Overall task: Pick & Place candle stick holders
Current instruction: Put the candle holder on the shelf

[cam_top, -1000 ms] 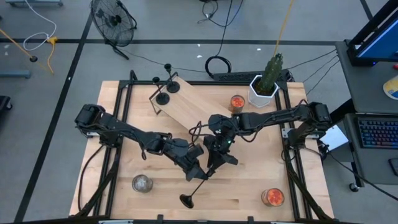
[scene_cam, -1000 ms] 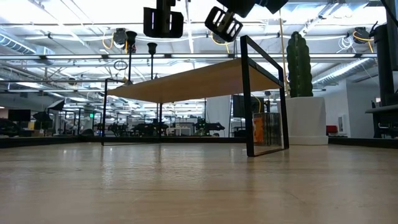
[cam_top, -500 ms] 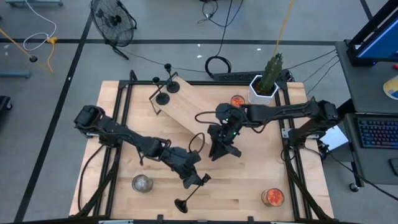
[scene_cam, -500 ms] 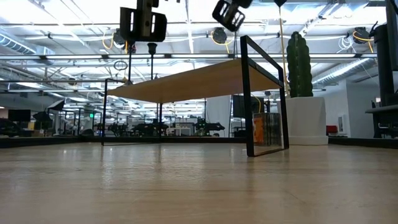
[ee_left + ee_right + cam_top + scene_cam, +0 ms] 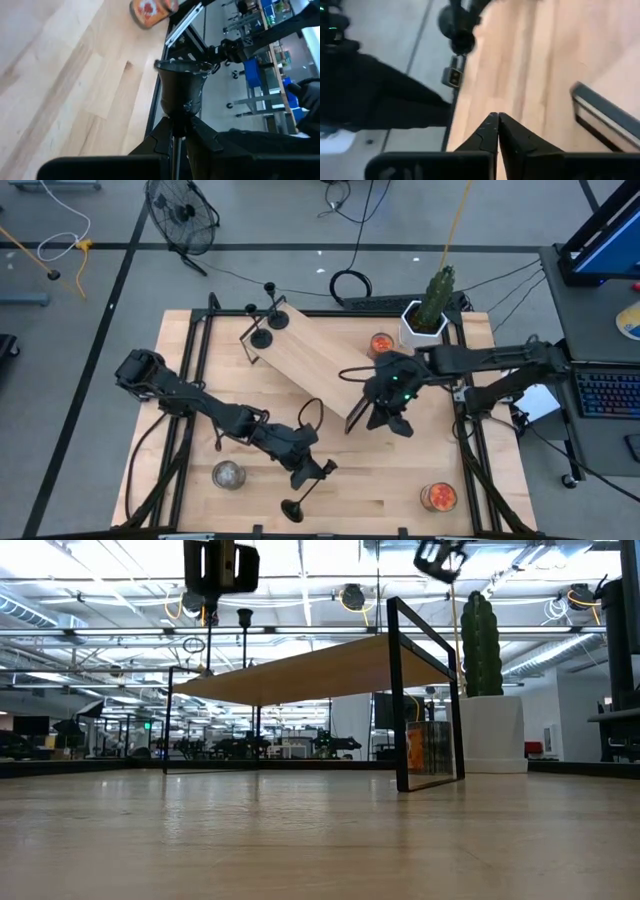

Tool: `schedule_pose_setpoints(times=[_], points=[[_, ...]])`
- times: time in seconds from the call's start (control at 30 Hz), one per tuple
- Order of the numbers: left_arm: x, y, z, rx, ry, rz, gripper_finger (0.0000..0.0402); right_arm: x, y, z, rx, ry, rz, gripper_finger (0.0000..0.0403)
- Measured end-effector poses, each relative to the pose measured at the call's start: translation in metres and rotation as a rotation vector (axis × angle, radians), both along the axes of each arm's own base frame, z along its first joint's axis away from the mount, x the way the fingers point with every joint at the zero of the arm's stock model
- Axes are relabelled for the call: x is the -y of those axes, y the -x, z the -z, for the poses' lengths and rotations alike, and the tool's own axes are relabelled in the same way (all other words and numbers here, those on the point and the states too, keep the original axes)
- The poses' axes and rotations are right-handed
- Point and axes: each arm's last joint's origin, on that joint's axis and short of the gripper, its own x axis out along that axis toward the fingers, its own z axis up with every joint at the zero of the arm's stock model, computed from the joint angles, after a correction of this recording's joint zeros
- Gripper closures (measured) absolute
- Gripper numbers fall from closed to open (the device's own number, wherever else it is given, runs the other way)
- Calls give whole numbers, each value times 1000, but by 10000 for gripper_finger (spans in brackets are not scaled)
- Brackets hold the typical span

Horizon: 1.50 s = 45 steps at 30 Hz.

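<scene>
One black candle stick holder hangs in my left gripper over the table's near middle. Its cup shows just past the fingertips in the left wrist view, and its round base points toward the near edge. Two more holders stand upright on their bases on the far-left end of the wooden shelf. My right gripper is shut and empty, above the table by the shelf's right end; its closed fingertips show in the right wrist view. My left gripper pinches the holder's thin stem between its two fingers, right under the cup. The fingers slant down from the table's left. The holder is tilted, its base low and toward the near edge. No part of it shows on the tabletop in the low view.
A slanted shelf with a black frame crosses the table's middle. A cactus in a white pot stands at the far right, with an orange jar beside it. Another orange jar sits near right, and a clear glass jar near left.
My right gripper has drawn back from the holder's top, going up and toward the table's right edge. My left gripper has carried the holder a little toward the left and near edges, still tilted and off the table.
</scene>
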Motion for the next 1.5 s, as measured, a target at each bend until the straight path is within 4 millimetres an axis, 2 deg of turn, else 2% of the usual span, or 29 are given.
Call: schedule_pose_setpoints(times=[0.2, 0.43, 0.57, 0.77, 0.9, 1.1, 1.3, 1.5], points=[[-7, 1, -10, 85, -88, -39, 373, -12, 26, -20, 39, 71, 98, 401], [-29, -1, -24, 189, -254, -236, 373, -22, 53, -40, 135, 146, 223, 402], [-38, 4, -48, 313, -330, -350, 373, -27, 67, -50, 201, 190, 263, 402], [-53, 25, -84, 433, -483, -489, 373, -32, 85, -57, 274, 231, 306, 402], [-68, 34, -98, 447, -643, -649, 373, -31, 94, -42, 296, 224, 306, 402], [-101, 32, -102, 369, -884, -835, 373, -22, 118, -10, 341, 122, 361, 402], [-139, 28, -102, 288, -980, -990, 373, -12, 146, 10, 406, 100, 364, 403], [-164, 27, -97, 155, -1087, -1171, 373, -7, 160, 21, 460, 119, 345, 403]])
